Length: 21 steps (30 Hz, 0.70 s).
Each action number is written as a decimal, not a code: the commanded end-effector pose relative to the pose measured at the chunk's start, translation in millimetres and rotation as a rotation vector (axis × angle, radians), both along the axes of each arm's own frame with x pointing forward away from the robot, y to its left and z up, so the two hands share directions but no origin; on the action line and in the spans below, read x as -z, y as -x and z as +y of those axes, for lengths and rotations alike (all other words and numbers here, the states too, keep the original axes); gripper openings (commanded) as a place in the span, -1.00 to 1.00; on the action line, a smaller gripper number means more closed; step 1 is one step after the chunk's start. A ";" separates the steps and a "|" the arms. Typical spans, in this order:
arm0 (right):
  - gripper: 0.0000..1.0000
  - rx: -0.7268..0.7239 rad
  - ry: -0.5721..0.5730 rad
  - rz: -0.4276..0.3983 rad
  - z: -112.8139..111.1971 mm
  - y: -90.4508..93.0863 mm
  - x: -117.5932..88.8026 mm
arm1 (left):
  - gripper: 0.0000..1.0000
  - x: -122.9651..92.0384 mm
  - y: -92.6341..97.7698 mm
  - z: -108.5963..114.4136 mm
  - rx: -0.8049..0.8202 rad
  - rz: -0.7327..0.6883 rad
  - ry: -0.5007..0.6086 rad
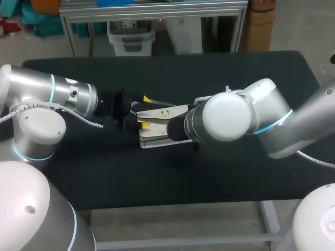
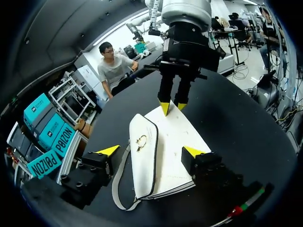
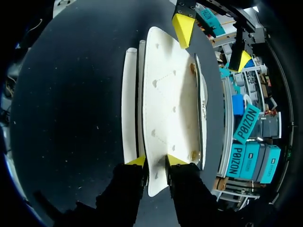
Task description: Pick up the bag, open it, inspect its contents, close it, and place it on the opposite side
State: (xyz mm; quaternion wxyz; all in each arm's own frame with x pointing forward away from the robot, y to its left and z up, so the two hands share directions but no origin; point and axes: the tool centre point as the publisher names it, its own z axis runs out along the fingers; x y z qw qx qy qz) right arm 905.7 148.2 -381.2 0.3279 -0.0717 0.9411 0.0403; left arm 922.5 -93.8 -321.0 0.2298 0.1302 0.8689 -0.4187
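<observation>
Yellow-tipped right jaws, one pair: the two tips [image 3: 176, 160] stand narrow and pinch one end of the bag [image 2: 142, 161] by the edge of its broad panel [image 3: 170, 94], touching it from both sides. Left jaws, one pair: the two tips [image 2: 109, 150] are spread wide and straddle the bag's other end without clamping it. One tip is just beside the strap [image 2: 118, 189] and the other is over the broad panel.

Bag, one: white, dark-trimmed, lying near the middle of the worktop [image 1: 209, 178]. Fittings seen: one strap looping out at the left jaws' end, and one small gold ring [image 2: 141, 141] on the narrow face.

Arms, two: left arm [image 1: 57, 91] and right arm [image 1: 246, 115], meeting over the bag from opposite sides.

Worktop, one: black.
</observation>
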 end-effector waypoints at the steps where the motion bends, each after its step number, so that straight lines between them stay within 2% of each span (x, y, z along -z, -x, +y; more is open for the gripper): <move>1: 1.00 0.002 -0.015 -0.012 0.3 1.4 -2.5 | 1.00 -2.2 -0.7 -0.7 -0.022 0.030 -0.015; 11: 1.00 -0.016 -0.021 -0.053 2.8 8.0 -20.7 | 1.00 -8.1 -1.3 1.7 -0.068 0.078 -0.019; 21: 1.00 -0.004 -0.028 -0.044 0.8 6.0 -18.1 | 1.00 -8.0 -6.3 -3.2 -0.048 0.070 -0.034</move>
